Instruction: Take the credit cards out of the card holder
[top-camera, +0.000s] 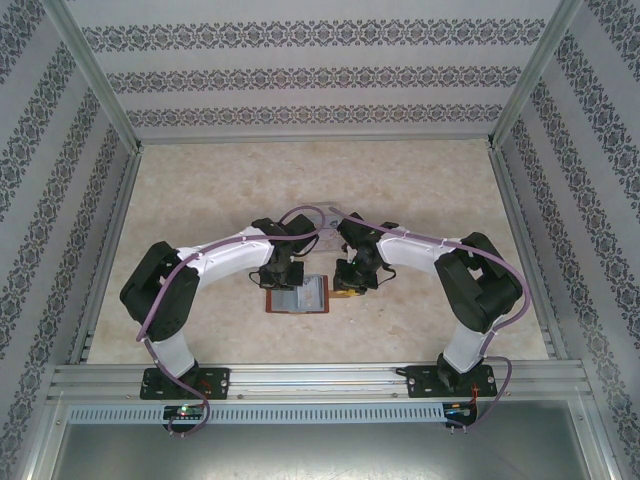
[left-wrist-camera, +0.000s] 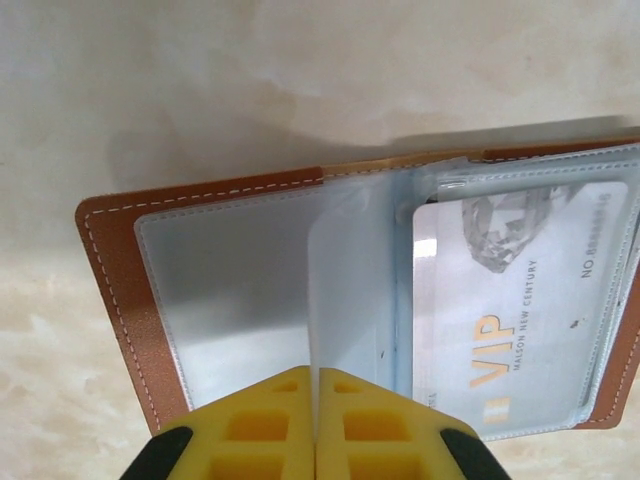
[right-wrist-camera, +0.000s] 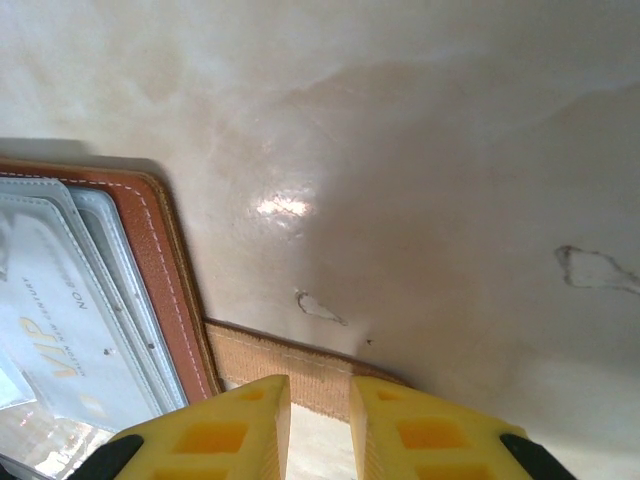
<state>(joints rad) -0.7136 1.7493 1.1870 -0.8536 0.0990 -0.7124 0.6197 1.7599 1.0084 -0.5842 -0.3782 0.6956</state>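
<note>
The card holder (top-camera: 297, 296) lies open on the table between my two grippers, brown leather (left-wrist-camera: 110, 260) outside and clear grey-blue pockets inside. A pale credit card (left-wrist-camera: 520, 310) printed VIP sits in the right-hand pocket and shows again as the credit card (right-wrist-camera: 60, 340) in the right wrist view. My left gripper (left-wrist-camera: 317, 375) is shut on the edge of a thin pale leaf (left-wrist-camera: 350, 290) standing up from the holder's fold; pocket sleeve or card, I cannot tell. My right gripper (right-wrist-camera: 320, 400) stands slightly open, its tips over the holder's brown strap tab (right-wrist-camera: 310, 365).
The table top (top-camera: 320, 190) is pale marbled stone, with a pale printed sheet behind the holder. Patterned walls and metal frame posts close it in on three sides. Both arms (top-camera: 230, 250) bend inward above the holder from the near rail (top-camera: 320, 380).
</note>
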